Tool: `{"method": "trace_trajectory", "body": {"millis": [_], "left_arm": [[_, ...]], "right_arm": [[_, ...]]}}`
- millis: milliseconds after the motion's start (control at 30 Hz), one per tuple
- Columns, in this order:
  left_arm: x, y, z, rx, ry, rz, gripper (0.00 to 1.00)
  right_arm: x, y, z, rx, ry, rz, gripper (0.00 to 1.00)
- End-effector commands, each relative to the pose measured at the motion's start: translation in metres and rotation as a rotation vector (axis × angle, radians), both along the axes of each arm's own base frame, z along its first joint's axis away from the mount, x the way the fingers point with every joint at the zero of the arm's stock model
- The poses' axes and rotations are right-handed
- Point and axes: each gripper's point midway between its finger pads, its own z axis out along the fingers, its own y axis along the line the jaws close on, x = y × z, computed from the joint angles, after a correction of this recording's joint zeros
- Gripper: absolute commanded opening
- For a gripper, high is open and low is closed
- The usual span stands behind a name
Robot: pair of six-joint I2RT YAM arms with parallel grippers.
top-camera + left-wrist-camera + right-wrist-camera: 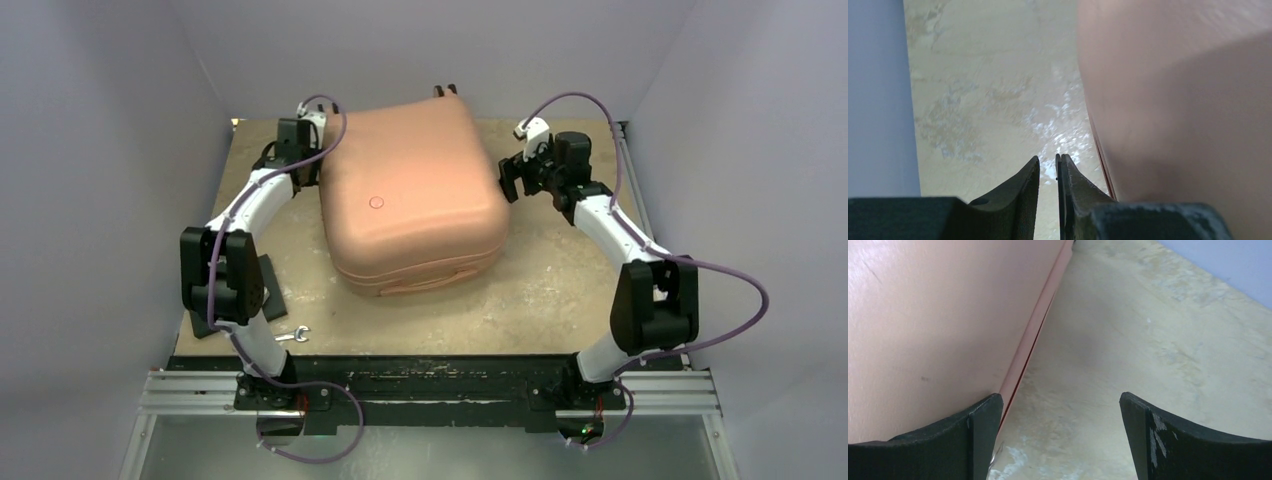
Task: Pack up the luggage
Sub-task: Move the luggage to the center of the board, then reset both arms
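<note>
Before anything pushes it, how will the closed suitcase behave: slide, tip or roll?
The suitcase probably stays stiff: its shell looks hard and smooth. It lies flat and broad on the table, so it should slide, not tip or roll.

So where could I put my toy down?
The biggest bare patch is the table in front of the luggage, out to the near-right corner. It's crowded beside the luggage, where the left end effector and right end effector sit.
</note>
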Motion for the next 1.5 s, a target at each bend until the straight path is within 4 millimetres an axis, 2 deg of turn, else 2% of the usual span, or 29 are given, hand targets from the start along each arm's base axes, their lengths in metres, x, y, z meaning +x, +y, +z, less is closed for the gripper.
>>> {"method": "trace_trajectory", "body": {"millis": [0, 133, 233, 333, 467, 567, 633, 667, 733, 867, 933, 1033, 1100, 1233, 1267, 1300, 1400, 1467], "left_arm": [[-0.009, -0.108, -0.023, -0.056, 0.091, -0.301, 0.20], [-0.010, -0.131, -0.025, -0.062, 0.102, -0.342, 0.20], [-0.009, -0.133, -0.019, -0.075, 0.090, -0.339, 0.21], [-0.012, -0.135, -0.009, -0.085, 0.065, -0.353, 0.27], [-0.010, -0.141, 0.000, -0.109, 0.034, -0.381, 0.32], [-0.005, -0.148, -0.001, -0.132, 0.042, -0.397, 0.33], [-0.002, -0.148, 0.004, -0.131, 0.035, -0.392, 0.34], [-0.002, -0.147, 0.011, -0.127, 0.021, -0.390, 0.36], [-0.002, -0.142, 0.028, -0.120, -0.017, -0.388, 0.47], [-0.012, -0.126, 0.085, -0.151, -0.116, -0.399, 0.72], [-0.027, -0.123, 0.114, -0.172, -0.152, -0.450, 0.84], [-0.063, -0.125, 0.147, -0.186, -0.184, -0.577, 0.87], [-0.094, -0.127, 0.158, -0.188, -0.200, -0.656, 0.87], [-0.154, -0.130, 0.164, -0.181, -0.240, -0.809, 0.88], [-0.173, -0.130, 0.171, -0.165, -0.281, -0.854, 0.88], [-0.185, -0.129, 0.171, -0.149, -0.299, -0.885, 0.88], [-0.222, -0.132, 0.158, -0.153, -0.214, -1.009, 0.92], [-0.239, -0.137, 0.150, -0.173, -0.199, -1.074, 0.95]], "right_arm": [[-0.014, -0.004, 0.021, -0.018, -0.048, 0.007, 0.91], [-0.021, -0.016, 0.026, -0.042, -0.063, -0.050, 0.92], [-0.024, -0.029, 0.035, -0.066, -0.090, -0.093, 0.93], [-0.028, -0.039, 0.046, -0.081, -0.117, -0.118, 0.94], [-0.038, -0.036, 0.051, -0.070, -0.114, -0.088, 0.94], [-0.048, -0.029, 0.049, -0.059, -0.096, -0.043, 0.94], [-0.054, -0.031, 0.056, -0.066, -0.106, -0.047, 0.94], [-0.056, -0.036, 0.061, -0.078, -0.122, -0.064, 0.94], [-0.062, -0.045, 0.076, -0.104, -0.173, -0.102, 0.94], [-0.085, -0.047, 0.114, -0.105, -0.285, -0.096, 0.99], [-0.101, -0.041, 0.136, -0.087, -0.324, -0.051, 0.99], [-0.131, -0.022, 0.161, -0.061, -0.347, 0.083, 0.99], [-0.155, -0.009, 0.178, -0.056, -0.380, 0.191, 0.99], [-0.207, 0.010, 0.223, 0.094, -0.519, 0.275, 0.99], [-0.221, 0.013, 0.235, 0.123, -0.554, 0.295, 0.99], [-0.227, 0.016, 0.241, 0.158, -0.536, 0.302, 0.99], [-0.241, 0.025, 0.240, 0.202, -0.482, 0.357, 0.99], [-0.253, 0.032, 0.231, 0.177, -0.472, 0.447, 0.99]]}}
